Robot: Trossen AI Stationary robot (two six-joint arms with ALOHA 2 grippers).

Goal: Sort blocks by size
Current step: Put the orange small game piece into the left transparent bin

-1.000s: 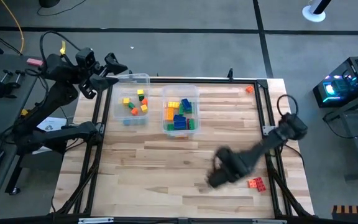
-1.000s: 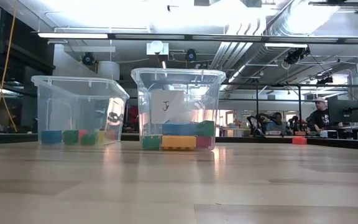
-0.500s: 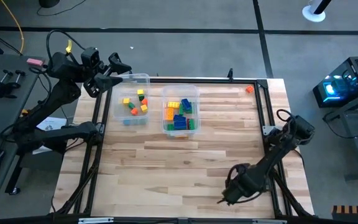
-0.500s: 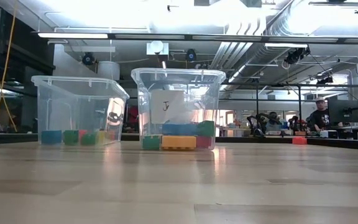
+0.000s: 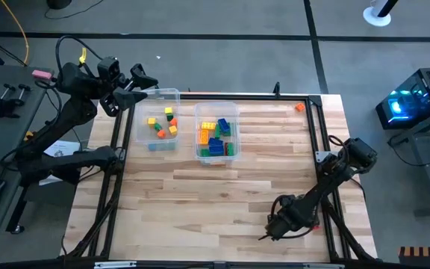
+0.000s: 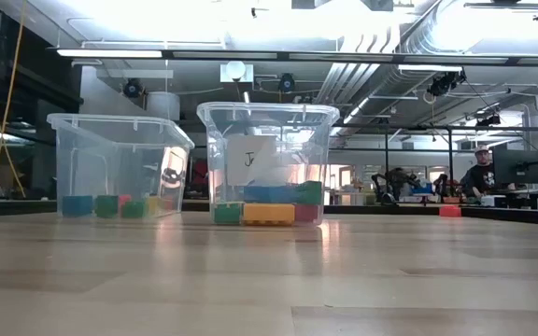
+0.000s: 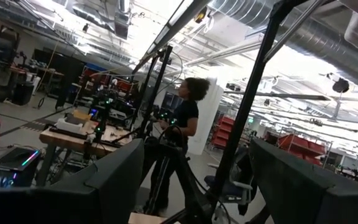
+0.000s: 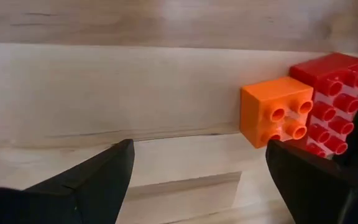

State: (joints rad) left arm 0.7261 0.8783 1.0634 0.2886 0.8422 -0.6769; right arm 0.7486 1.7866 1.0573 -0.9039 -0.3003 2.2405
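An orange short block (image 8: 278, 112) lies flat on the table against a longer red block (image 8: 331, 99), studs up, near the table's right near corner. My right gripper (image 8: 197, 180) hangs open just above the wood, pointing down, with both blocks off to one side of its fingers; in the high view my right gripper (image 5: 273, 226) and its arm cover them. More blocks lie in two clear bins: small ones in the left bin (image 5: 159, 123), larger ones in the right bin (image 5: 216, 133). My left gripper (image 5: 142, 81) waits open, raised past the far left corner.
One orange block (image 5: 299, 107) lies alone at the far right corner of the table. A black frame rail (image 5: 327, 149) runs along the right edge, close to the two blocks. Bare wood stretches between the bins and my right gripper. People sit in the room beyond.
My right gripper has gone down toward the table and toward its near edge, tipping from slanted to nearly straight down and rolling at the wrist. Its arm now covers the red and orange blocks in the high view. It has stayed open. The blocks have not moved.
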